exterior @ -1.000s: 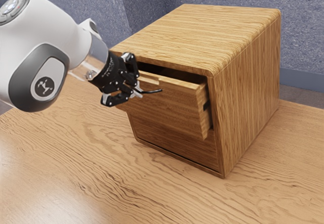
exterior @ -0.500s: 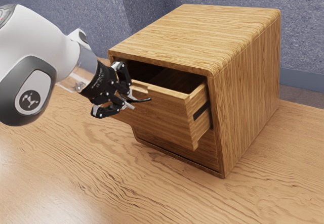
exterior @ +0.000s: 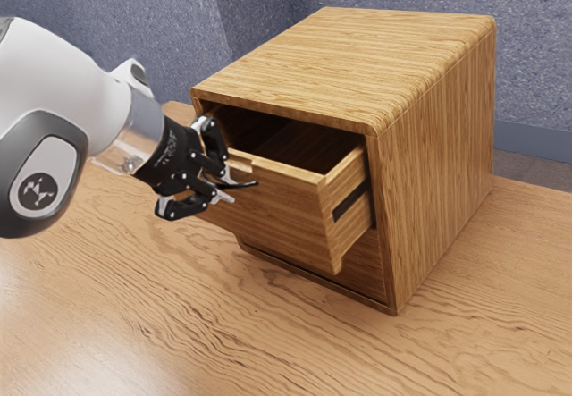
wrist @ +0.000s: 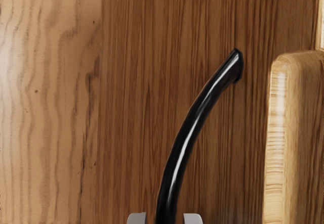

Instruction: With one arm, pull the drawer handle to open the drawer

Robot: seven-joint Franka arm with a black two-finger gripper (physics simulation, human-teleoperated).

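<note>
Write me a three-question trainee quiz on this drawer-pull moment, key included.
1. True or false: the drawer sits fully shut inside the cabinet.
2. The fingers are closed on: A) the black handle; B) the cabinet's top edge; C) nothing.
3. Fill in: the cabinet stands on a wooden ____.

Key: 1 false, it is partly pulled out. 2 A. 3 table.
</note>
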